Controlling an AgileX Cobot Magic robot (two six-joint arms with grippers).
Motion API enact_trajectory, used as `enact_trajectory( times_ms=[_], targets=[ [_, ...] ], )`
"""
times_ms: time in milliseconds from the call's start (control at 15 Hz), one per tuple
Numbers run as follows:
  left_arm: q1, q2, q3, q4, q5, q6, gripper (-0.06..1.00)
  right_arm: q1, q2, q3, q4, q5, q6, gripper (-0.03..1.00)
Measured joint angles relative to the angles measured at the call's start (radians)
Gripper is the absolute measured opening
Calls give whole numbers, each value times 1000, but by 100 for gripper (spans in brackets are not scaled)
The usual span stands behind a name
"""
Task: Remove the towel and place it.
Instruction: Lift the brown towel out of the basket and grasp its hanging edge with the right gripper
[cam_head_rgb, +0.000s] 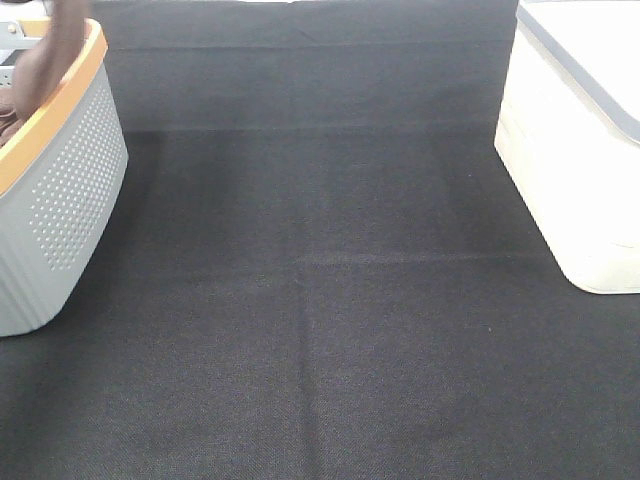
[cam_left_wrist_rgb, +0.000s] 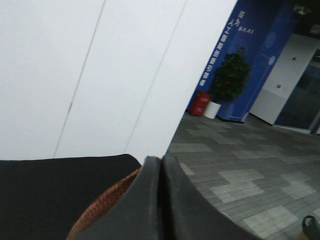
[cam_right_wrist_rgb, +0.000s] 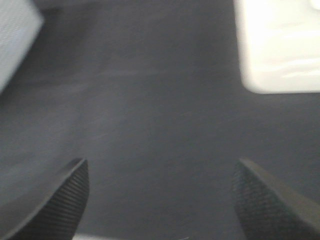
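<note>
Left claw (cam_left_wrist_rgb: 161, 172) first: its jaws are pressed flat together, and a fold of the brown microfibre towel (cam_left_wrist_rgb: 102, 207) bulges just beside them, so you most likely have it pinched. In the high view the towel rises at the far left out of the grey perforated plastic basket with the orange rim (cam_head_rgb: 70, 190) and runs off the top edge, with its lower part at the rim. Your right claw (cam_right_wrist_rgb: 161, 170) hangs with jaws wide apart over the black cloth-covered desk (cam_head_rgb: 320, 330), gripping nothing. I judge the removal begun but not finished. You have yet to lift the towel clear and place it, perhaps on the desk between the basket and the white rectangular plastic box with the grey lid (cam_head_rgb: 570, 170).
</note>
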Motion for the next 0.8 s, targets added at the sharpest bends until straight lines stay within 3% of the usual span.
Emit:
enact_trajectory(
  times_ms=[133, 200, 267, 333, 467, 600, 800],
  targets=[
    [-127, 5, -3, -12, -65, 43, 0, 0, 152, 0, 198, -10, -118, 75],
    [-127, 5, -3, -12, -65, 43, 0, 0, 152, 0, 198, -10, -118, 75],
    [-202, 25, -4, -8, -83, 48, 0, 0, 242, 0, 332, -39, -215, 74],
    [-202, 25, -4, -8, -83, 48, 0, 0, 242, 0, 332, -39, -215, 74],
    [-270, 57, -6, 29, -77, 50, 0, 37, 316, -26, 464, -50, -348, 68],
    [-323, 93, -6, 91, -50, 26, 0, 91, 390, -90, 508, -50, -455, 63],
    [-401, 166, -6, 304, -29, -139, 0, 175, 613, -244, 506, -52, -550, 61]
  ],
)
